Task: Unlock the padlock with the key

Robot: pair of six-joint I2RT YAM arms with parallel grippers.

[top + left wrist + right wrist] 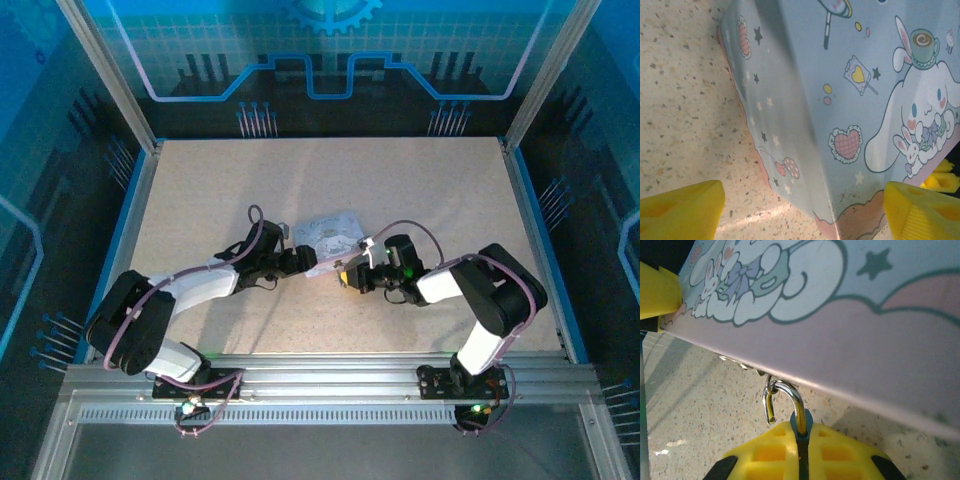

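You have a speckled beige desk (400, 180) at centre frame, blue printed walls (200, 40) along the top and sides, aluminium rails (330, 370) across the bottom.

padlock (797, 412): polished silver metal bow, glossy, with bright reflections.
box (805, 100): smooth printed surface with a soft sheen; whether card or thin metal, I cannot tell.
table (680, 100): speckled, stone-like top, fine grain, mostly matt.
right gripper fingers (767, 455): yellow plastic, matt, moulded with hollow pockets.
left gripper fingers (680, 210): the same matt yellow plastic.
near frame rail (330, 372): bare ribbed metal, dull shine.
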